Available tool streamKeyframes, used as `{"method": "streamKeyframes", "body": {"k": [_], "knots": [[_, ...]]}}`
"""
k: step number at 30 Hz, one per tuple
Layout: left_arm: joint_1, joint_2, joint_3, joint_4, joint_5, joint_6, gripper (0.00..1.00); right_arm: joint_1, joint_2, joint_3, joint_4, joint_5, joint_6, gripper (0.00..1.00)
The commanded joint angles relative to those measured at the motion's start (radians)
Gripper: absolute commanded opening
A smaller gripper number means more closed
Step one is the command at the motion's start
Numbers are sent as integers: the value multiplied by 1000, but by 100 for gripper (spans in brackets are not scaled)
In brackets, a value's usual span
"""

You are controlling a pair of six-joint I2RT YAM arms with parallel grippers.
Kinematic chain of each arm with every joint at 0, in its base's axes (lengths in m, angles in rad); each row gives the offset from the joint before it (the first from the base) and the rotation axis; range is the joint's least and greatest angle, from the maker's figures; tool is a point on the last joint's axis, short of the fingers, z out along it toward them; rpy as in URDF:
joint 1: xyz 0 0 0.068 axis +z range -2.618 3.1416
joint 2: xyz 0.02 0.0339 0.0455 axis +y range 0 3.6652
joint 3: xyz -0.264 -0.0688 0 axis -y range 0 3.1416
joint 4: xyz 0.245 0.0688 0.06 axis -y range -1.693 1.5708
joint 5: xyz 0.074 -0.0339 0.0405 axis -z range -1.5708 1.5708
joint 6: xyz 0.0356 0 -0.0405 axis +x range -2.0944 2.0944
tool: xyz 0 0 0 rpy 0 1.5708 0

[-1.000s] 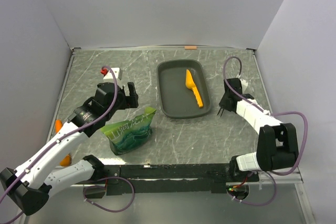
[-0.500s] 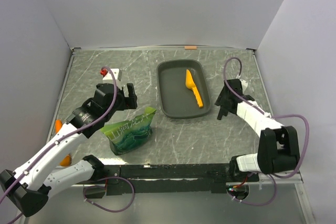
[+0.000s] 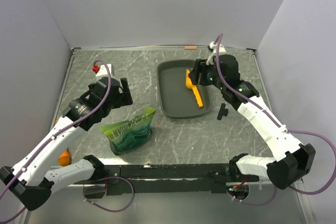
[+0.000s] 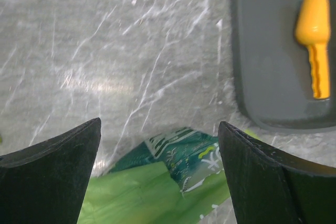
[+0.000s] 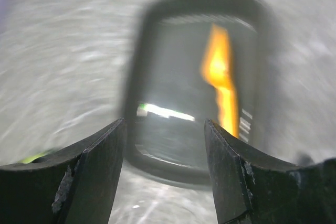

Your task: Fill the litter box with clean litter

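Seen from my remote station, left to right: an orange object [image 3: 64, 157] lies at the near left of the grey marbled table [image 3: 199, 140], partly hidden by the left arm. The left gripper [image 3: 127, 92] hangs with its jaws spread wide and nothing between them, just to the far side of a crinkled green bag [image 3: 128, 132]. The bag stands near the table's middle, its top corner pointing toward the litter box [image 3: 170, 90]. In the left wrist view the bag's top edge shows low between the two fingers [image 4: 50, 166], untouched.

The litter box, a dark grey tray, sits at the far centre, its long side running near to far. An orange scoop [image 3: 193, 90] lies inside along its right wall, with bare grey floor showing around it. The right gripper [image 3: 195, 75] hovers over the tray's far right corner, above the scoop's bowl, jaws parted and gripping nothing; its wrist view is blurred. A small black object [image 3: 222, 112] rests on the table just right of the tray's near corner.
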Motion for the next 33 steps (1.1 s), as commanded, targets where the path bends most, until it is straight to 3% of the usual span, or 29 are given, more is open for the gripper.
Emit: {"method": "streamKeyframes", "body": {"k": [1,8,12,16,22,33], "knots": [[8,25,22,-134,-26,-88,97,82,74,101,-23,-181,-108,68],[94,-1,-34,-109,109,-107,97,105,285,260,-3,-463,-136,70],[175,-78,-64,-88,176,-145,97,105,454,349,0,-713,-87,71],[218,-115,-88,-98,242,-197,97,107,545,380,49,-863,-23,71],[220,-138,-96,-162,229,-294,97,133,626,358,125,-1023,56,72],[220,-213,-130,-237,195,-354,97,237,706,354,155,-1074,66,72]]}}
